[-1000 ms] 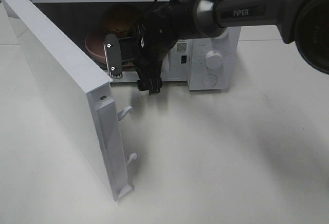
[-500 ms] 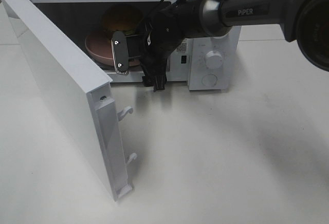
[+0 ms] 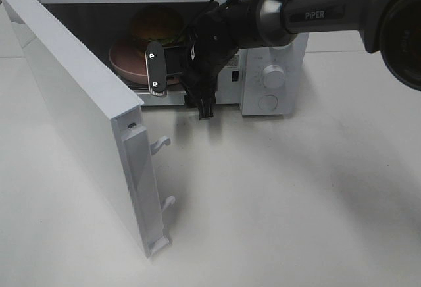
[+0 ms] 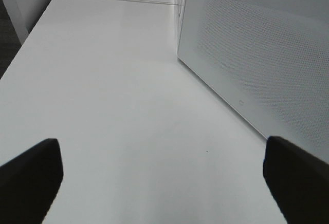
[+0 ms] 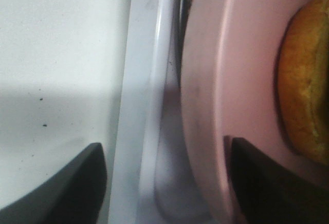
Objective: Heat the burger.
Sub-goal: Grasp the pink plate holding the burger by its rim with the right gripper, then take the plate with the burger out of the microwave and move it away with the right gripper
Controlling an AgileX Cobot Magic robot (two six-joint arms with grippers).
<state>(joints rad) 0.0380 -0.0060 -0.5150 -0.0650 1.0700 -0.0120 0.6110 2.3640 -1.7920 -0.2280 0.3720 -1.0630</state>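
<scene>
The fist-sized burger (image 3: 156,24) with its glossy golden-brown bun sits on a round pink plate (image 3: 125,63) inside the white box-shaped microwave oven (image 3: 276,56), at about eleven o'clock in the high view. That is where it must be for heating, so the loading looks done. The oven's white door (image 3: 79,122) stands swung wide toward seven o'clock, giving the arm room at the mouth; it is not yet closed.

The right gripper (image 3: 172,73) hovers at the front lip of the cavity, at twelve o'clock. Its wrist camera shows the plate's rim and the oven's sill between two dark fingers (image 5: 77,183) set apart, with nothing pinched between them: released, though only partly spread.

The left gripper (image 4: 164,183) hangs over the bare white table (image 4: 103,80) beside the oven's perforated side panel (image 4: 257,44), its fingers spread wide and empty. It seems parked clear of the door's path, perhaps ready to push the door closed.
</scene>
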